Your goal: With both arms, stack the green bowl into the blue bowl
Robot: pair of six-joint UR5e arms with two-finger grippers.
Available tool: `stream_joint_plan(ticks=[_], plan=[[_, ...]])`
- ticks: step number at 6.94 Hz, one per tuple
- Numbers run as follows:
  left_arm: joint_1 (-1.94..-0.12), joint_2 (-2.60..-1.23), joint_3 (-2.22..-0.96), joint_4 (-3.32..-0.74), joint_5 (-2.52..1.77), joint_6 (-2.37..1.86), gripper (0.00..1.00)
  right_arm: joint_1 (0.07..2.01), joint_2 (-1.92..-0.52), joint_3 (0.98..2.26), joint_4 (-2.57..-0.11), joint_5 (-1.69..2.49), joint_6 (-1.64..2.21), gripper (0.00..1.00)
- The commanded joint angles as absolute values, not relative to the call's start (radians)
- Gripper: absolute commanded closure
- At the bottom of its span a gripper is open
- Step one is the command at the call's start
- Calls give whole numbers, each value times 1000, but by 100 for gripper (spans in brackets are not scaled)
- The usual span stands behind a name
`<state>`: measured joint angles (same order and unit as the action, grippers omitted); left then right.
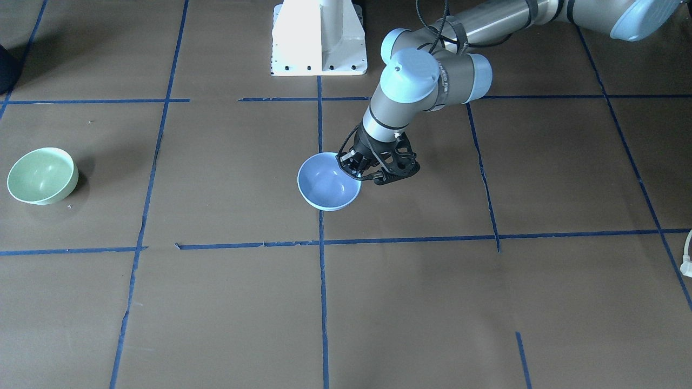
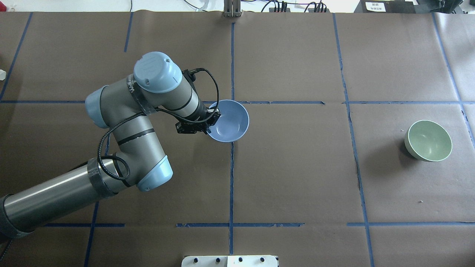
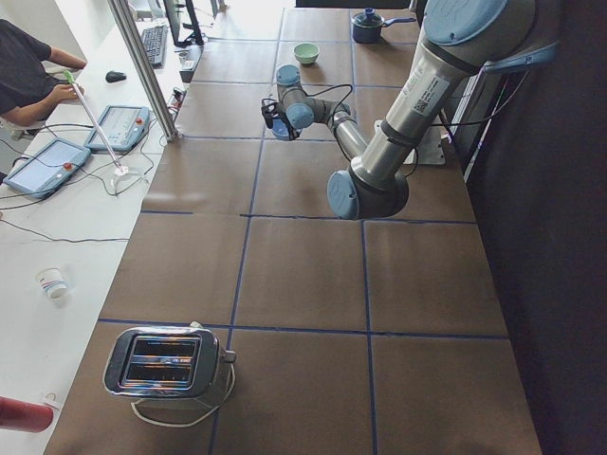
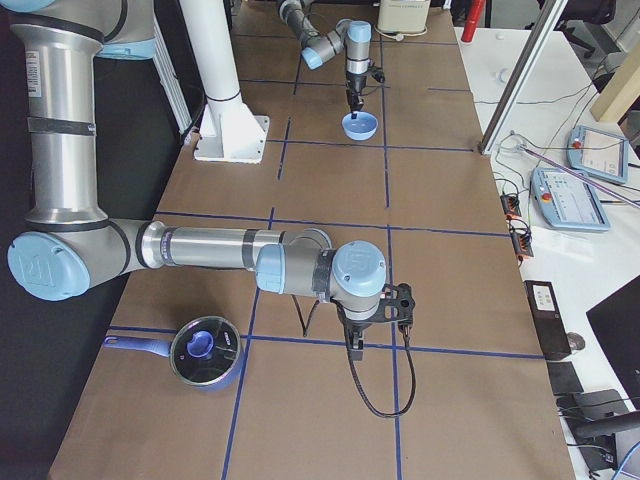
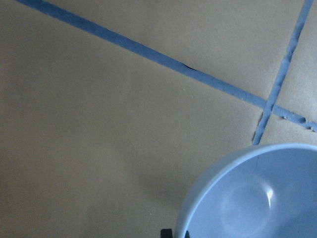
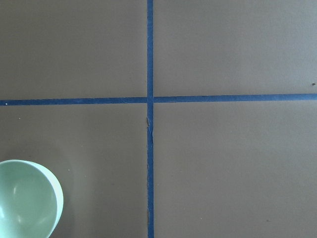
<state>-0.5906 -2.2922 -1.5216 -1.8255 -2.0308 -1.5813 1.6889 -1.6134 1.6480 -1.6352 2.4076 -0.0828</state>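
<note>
The blue bowl (image 1: 327,186) is held just above the table near its middle, over a blue tape line; it also shows in the overhead view (image 2: 229,120). My left gripper (image 1: 358,166) is shut on its rim on the robot's left side, one finger inside and one outside. The left wrist view shows the blue bowl (image 5: 257,198) at the lower right. The green bowl (image 1: 41,175) sits alone, far to the robot's right (image 2: 428,141). My right gripper (image 4: 375,315) shows only in the exterior right view, and it is open. The right wrist view shows the green bowl (image 6: 25,201) at the lower left.
The white pedestal base (image 1: 319,38) stands at the robot's edge of the table. A saucepan with a blue lid (image 4: 205,350) sits by the right arm. A toaster (image 3: 166,365) stands at the table's left end. An operator (image 3: 28,66) sits at a side desk.
</note>
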Motion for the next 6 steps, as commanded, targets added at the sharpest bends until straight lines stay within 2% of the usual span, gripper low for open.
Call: stream_joint_plan(ticks=[1,2,5,6], plan=[[-575,-2299,-1511,-1827,-2020,-1580,65,1689,-1611,1649,-1637,2410,-78,0],[-572,-2299,-1509,-1842,-2020,-1575,1,1689,-1612,1648,-1637,2425,-78,0],[-629,-2292,-1531,-1839,-2077,-1571,0,1687,-1614,1651,-1634,2448,-81,0],[-700,-2278,-1586,-1762,-2164,-1569,0,1683,-1621,1651,-1571,2448,13,0]])
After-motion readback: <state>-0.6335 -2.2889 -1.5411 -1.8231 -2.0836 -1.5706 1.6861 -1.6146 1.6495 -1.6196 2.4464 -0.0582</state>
